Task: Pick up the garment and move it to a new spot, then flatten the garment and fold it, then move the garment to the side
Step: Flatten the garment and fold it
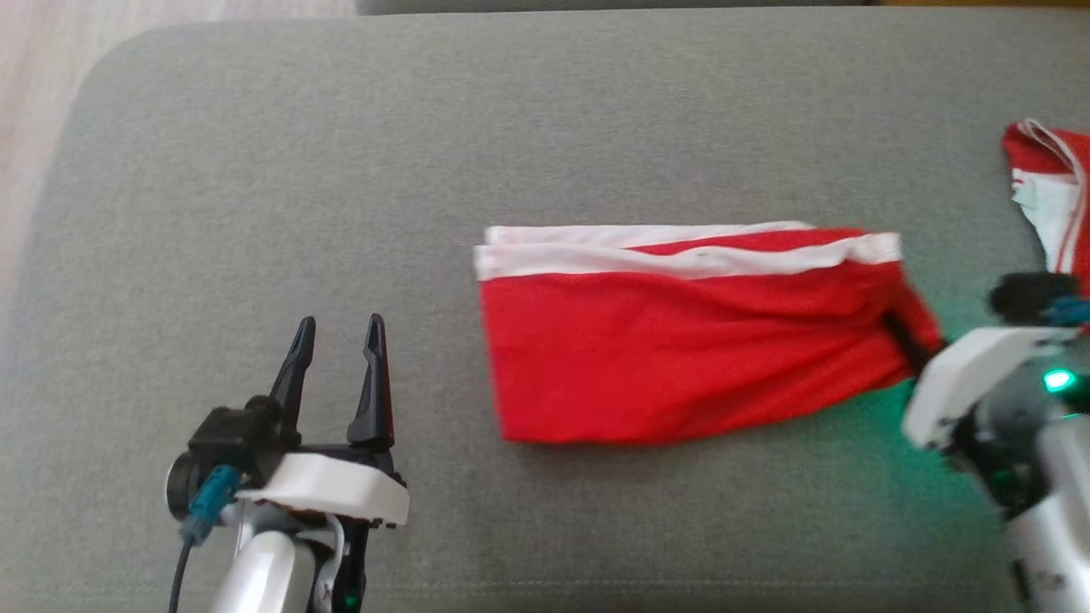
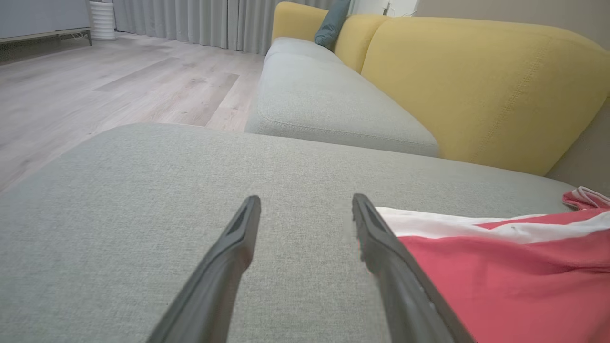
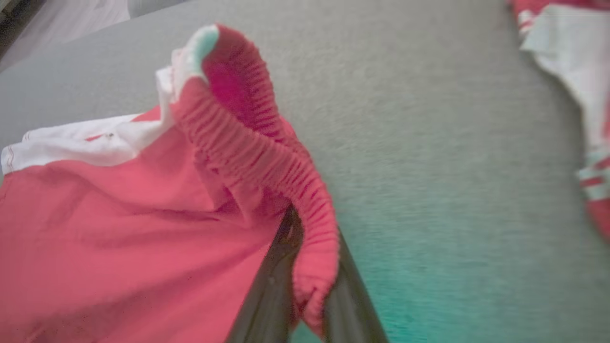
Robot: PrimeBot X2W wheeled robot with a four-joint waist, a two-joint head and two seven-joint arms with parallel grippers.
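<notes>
The garment is a pair of red shorts with white trim, folded and lying flat in the middle of the grey cushion. My right gripper is at its right end, shut on the red elastic waistband, which is lifted and bunched between the two dark fingers. My left gripper hovers open to the left of the shorts, with nothing between its fingers. In the left wrist view the garment lies just right of that gripper.
A second red and white garment lies at the cushion's right edge, also the red and white cloth in the right wrist view. A yellow sofa back stands beyond. Wooden floor lies off the cushion's left side.
</notes>
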